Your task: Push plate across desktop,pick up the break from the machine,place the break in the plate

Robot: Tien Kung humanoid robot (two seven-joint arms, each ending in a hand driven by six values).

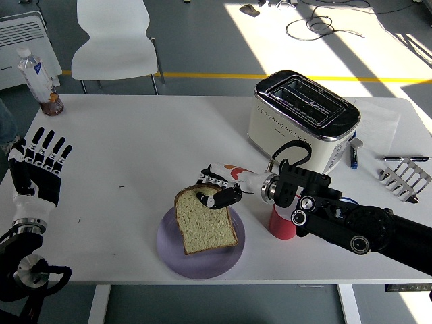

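The right hand (217,189) pinches the top edge of a slice of bread (205,219), fingers closed on the crust. The slice leans over the lilac plate (174,258), its lower edge down on the plate (the upper part looks lifted off it). The plate sits near the table's (135,148) front edge. Just right of it, the black forearm crosses over a red mug (279,225), hiding most of it; only a sliver of a blue mug (346,200) shows behind the arm. The cream toaster (302,120) stands further back, slots empty, with a marker (354,154) and a metal rack (406,179) to its right. The left hand (39,170) hovers over the table's left edge, fingers spread, holding nothing. A water bottle (35,75) stands in the far left corner, a white chair (115,44) beyond.
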